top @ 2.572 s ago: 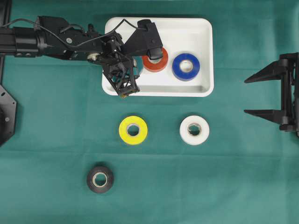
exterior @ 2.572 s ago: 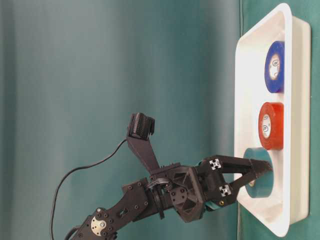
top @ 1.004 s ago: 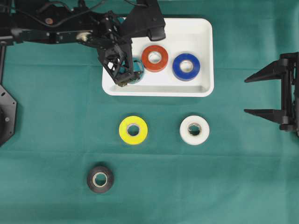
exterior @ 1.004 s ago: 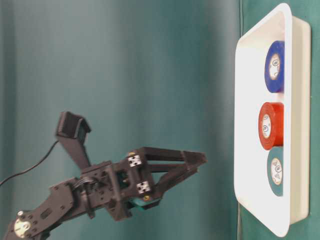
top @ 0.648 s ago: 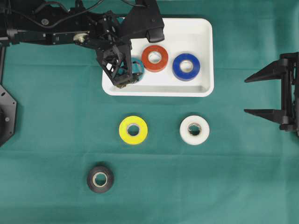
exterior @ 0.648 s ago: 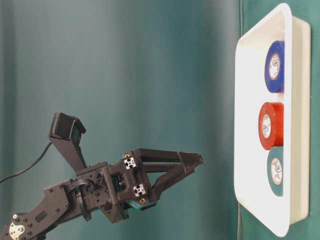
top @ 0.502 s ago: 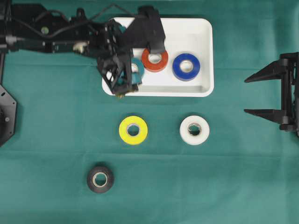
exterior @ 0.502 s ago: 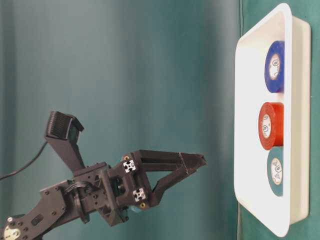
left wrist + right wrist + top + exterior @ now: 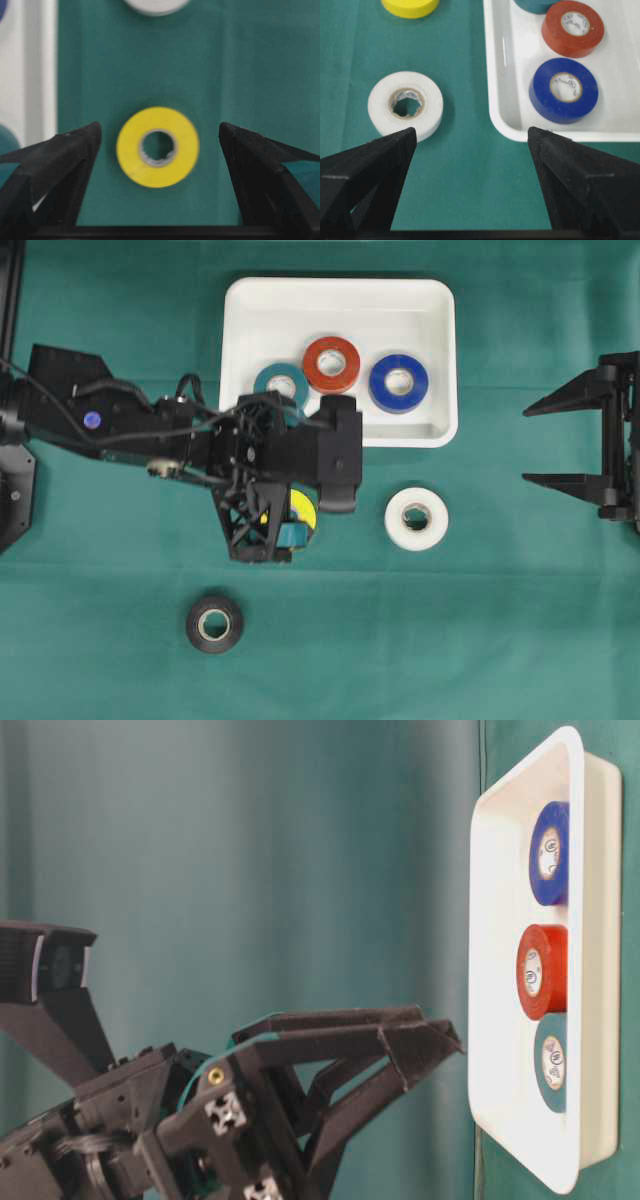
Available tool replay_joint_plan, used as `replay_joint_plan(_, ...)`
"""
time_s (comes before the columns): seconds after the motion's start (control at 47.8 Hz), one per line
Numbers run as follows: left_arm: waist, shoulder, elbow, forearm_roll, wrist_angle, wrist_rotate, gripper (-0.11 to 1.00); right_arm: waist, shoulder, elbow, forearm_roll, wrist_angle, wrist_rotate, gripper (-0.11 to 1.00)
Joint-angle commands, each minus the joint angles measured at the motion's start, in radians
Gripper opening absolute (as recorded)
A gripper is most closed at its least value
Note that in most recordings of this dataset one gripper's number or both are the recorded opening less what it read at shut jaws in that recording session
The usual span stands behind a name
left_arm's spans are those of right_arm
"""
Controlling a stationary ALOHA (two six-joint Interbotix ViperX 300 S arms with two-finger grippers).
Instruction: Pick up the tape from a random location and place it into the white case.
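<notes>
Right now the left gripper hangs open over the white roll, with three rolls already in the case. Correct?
Not quite: the open left gripper hangs over the yellow roll, as the left wrist view shows. The white case does hold three rolls.

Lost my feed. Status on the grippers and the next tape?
Left gripper open above yellow tape, empty. Right gripper open, parked. Three rolls in white case. Nothing in the way.
</notes>
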Motion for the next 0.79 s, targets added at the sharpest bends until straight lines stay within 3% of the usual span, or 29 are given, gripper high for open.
replay_joint_plan(0.0, 0.002, -0.034, -0.002, 0.0, -0.014, -0.002, 0.94, -0.002, 0.003, -0.029, -0.003, -0.005, 0.0, 0.88)
replay_joint_plan(0.376, 0.008, -0.089, 0.052, 0.0, -0.052, 0.003, 0.93, -0.002, 0.003, -0.029, -0.003, -0.003, 0.0, 0.88)
replay_joint_plan(0.774, 0.008, -0.279, 0.167, 0.0, -0.13, 0.005, 0.93, 0.0, -0.002, -0.069, -0.003, 0.029, 0.002, 0.88)
